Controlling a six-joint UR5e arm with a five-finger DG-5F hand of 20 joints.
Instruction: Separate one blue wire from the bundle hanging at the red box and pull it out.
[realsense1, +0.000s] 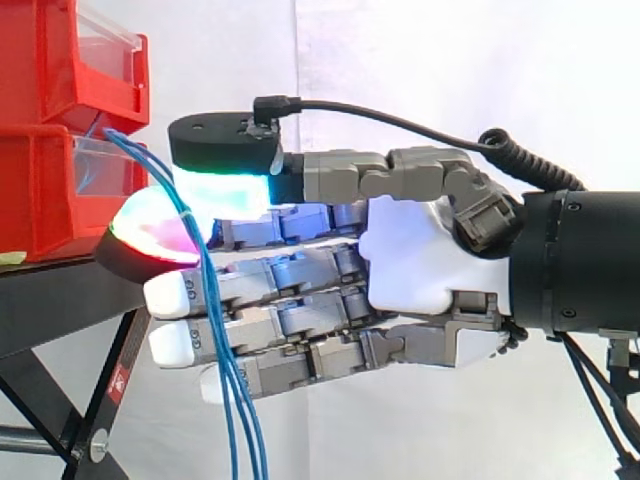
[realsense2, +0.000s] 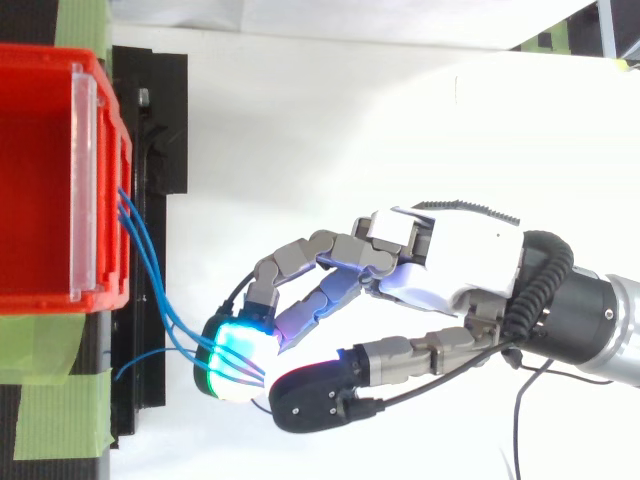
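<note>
We list first the blue wires (realsense1: 213, 310), a bundle of thin strands that in the side view crosses in front of the hand's lower fingers (realsense1: 180, 295) and hangs down past the bottom edge. Next is the hand (realsense1: 410, 260), reaching in level from the right, its thumb pad (realsense1: 222, 190) glowing cyan on top and a finger pad (realsense1: 150, 230) glowing red and magenta just beneath. We record these two apart, with the wires running across the finger pad. From above, we see several strands run from the front wall of the red bins (realsense2: 110, 200) across to the glowing pad beside the thumb. Behind are the bins stacked on the black stand (realsense1: 60, 300), and farthest back the white curtain (realsense1: 450, 60).
</note>
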